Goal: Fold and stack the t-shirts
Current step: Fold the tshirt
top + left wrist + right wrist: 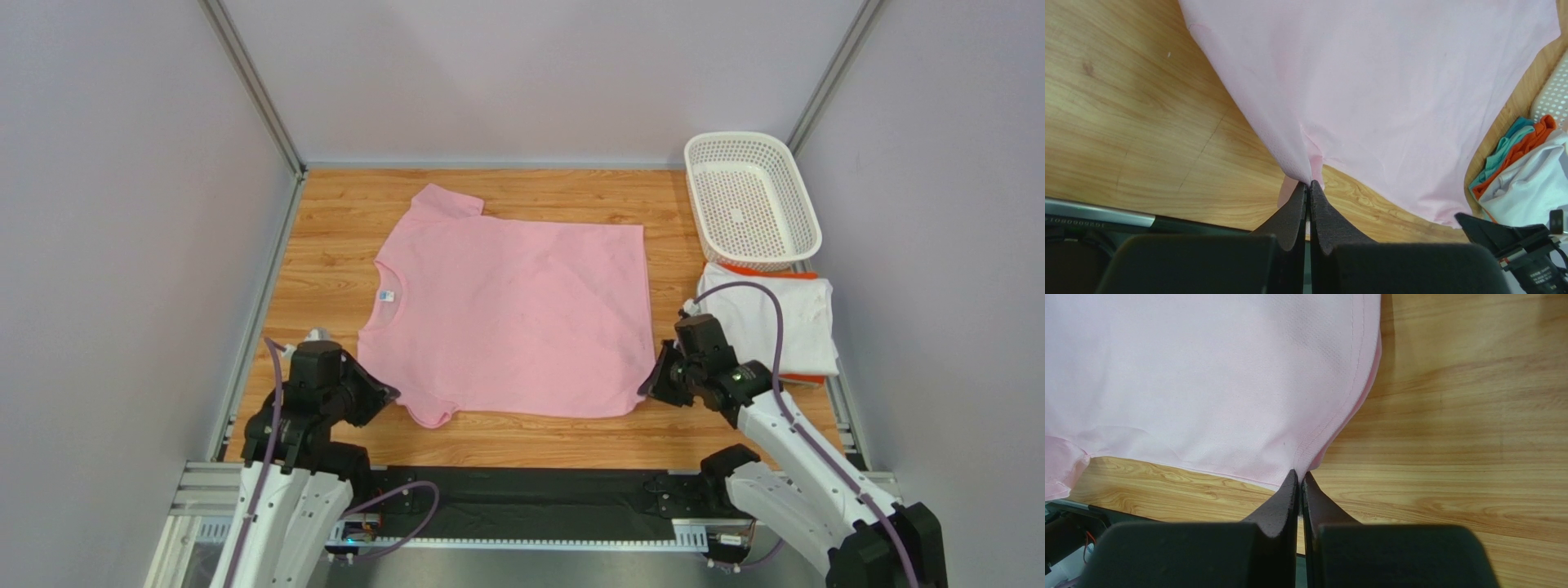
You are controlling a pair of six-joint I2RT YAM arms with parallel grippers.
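Observation:
A light pink t-shirt (515,312) lies spread flat on the wooden table, collar to the left. My left gripper (390,395) is shut on the shirt's near left sleeve; in the left wrist view the pink cloth (1364,79) runs into the pinched fingertips (1310,184). My right gripper (648,382) is shut on the near right hem corner, and the right wrist view shows the hem (1229,386) caught between the tips (1300,473). A folded white t-shirt on top of a folded orange one (773,319) lies at the right, beside my right arm.
A white perforated basket (751,199) stands at the back right, touching the folded white shirt. Grey walls close in the table on the left, right and back. Bare wood (331,233) shows left of the pink shirt. A teal cloth edge (1502,153) shows under the folded stack.

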